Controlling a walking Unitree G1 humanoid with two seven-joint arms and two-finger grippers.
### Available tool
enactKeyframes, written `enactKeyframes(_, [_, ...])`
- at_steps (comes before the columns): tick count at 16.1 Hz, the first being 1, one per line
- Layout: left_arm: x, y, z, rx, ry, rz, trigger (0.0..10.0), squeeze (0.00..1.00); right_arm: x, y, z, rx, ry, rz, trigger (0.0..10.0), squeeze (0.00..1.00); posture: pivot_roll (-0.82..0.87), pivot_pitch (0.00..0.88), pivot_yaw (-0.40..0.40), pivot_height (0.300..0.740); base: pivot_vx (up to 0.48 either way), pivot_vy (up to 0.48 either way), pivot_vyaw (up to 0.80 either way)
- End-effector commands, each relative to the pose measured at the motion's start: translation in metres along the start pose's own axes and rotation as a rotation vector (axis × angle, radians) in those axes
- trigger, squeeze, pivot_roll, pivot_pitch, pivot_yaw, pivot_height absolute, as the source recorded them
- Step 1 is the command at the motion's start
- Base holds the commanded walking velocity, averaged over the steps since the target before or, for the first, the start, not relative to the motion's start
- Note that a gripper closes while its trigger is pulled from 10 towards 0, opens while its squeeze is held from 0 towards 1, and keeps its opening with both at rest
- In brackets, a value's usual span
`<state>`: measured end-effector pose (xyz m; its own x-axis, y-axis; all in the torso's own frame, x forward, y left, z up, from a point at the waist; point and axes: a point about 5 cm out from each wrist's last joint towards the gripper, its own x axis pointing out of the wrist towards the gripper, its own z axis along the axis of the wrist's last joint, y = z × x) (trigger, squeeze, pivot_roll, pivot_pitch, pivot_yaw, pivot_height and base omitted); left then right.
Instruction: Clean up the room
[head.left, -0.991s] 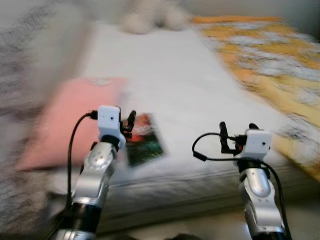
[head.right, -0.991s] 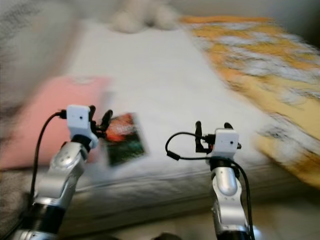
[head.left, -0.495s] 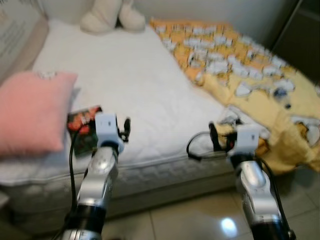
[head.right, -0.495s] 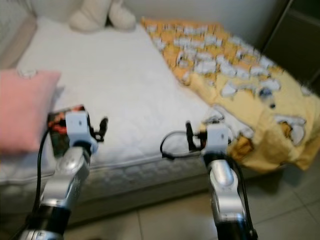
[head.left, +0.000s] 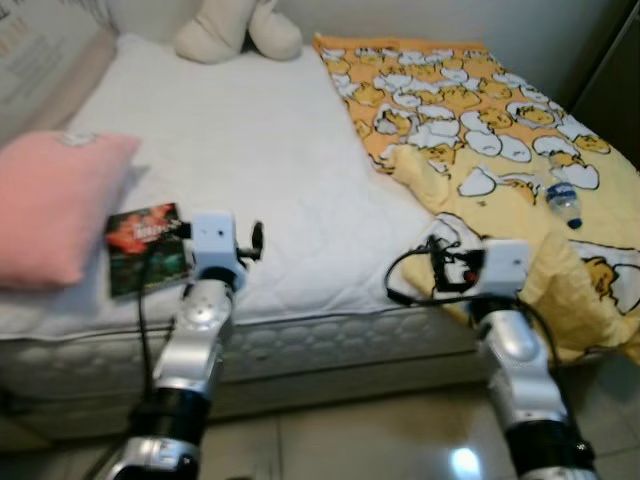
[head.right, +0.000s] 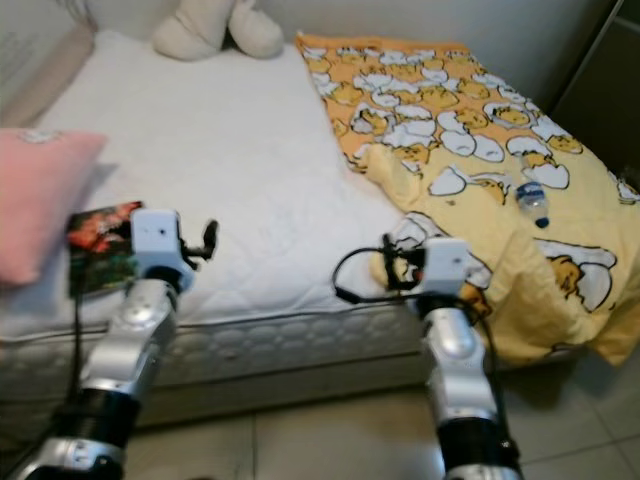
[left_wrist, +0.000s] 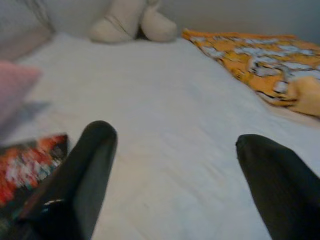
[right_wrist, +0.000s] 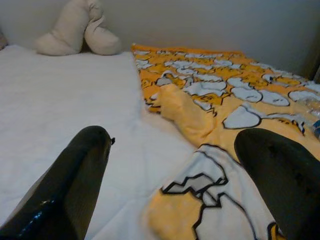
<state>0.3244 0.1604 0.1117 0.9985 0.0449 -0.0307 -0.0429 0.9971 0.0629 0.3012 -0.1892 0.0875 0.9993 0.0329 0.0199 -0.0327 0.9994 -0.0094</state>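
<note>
A white bed (head.left: 250, 140) lies before me. On it, near the front edge at the left, rests a book with a red and dark green cover (head.left: 140, 248), beside a pink pillow (head.left: 50, 200). A crumpled yellow blanket with egg figures (head.left: 480, 130) covers the right side, and a clear plastic bottle (head.left: 562, 200) lies on it. My left gripper (head.left: 250, 243) hovers open over the mattress edge just right of the book (left_wrist: 25, 167). My right gripper (head.left: 440, 262) is open over the blanket's front fold (right_wrist: 185, 110), holding nothing.
A cream plush toy (head.left: 238, 28) sits at the head of the bed by the wall. Shiny beige floor tiles (head.left: 380, 440) run along the bed's front. A dark cabinet (head.right: 600, 70) stands at the far right.
The camera has swung right and steadied, so the blur is gone and the blanket and bottle now show clearly. Both arms keep the same raised pose, grippers open.
</note>
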Motion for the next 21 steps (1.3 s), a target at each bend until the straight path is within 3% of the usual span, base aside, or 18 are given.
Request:
enactKeyframes(1, [-0.001,0.006,-0.001,0.027,0.005,0.033,10.0,1.0,-0.002,0.004,-0.004,0.022,0.012,0.008,10.0,0.0,-0.01,0.0,-0.033,0.74,0.307,-0.364,0.0])
enactKeyframes(8, [0.002,0.001,-0.013,-0.008,0.066,0.039,10.0,1.0,-0.007,0.0,-0.014,0.034,0.034,-0.021,10.0,0.0,-0.02,0.0,-0.02,0.74,0.321,-0.353,0.0])
enactKeyframes(15, [0.006,-0.017,-0.014,-0.052,0.077,0.007,10.0,1.0,-0.007,0.001,-0.004,0.008,-0.009,0.015,10.0,0.0,-0.06,0.0,0.0,0.74,0.315,-0.359,0.07])
enactKeyframes(21, [0.009,-0.028,-0.013,-0.051,0.07,-0.046,10.0,1.0,-0.011,-0.006,-0.004,-0.005,-0.005,-0.026,10.0,0.0,-0.08,0.0,0.006,0.74,0.316,-0.358,0.07])
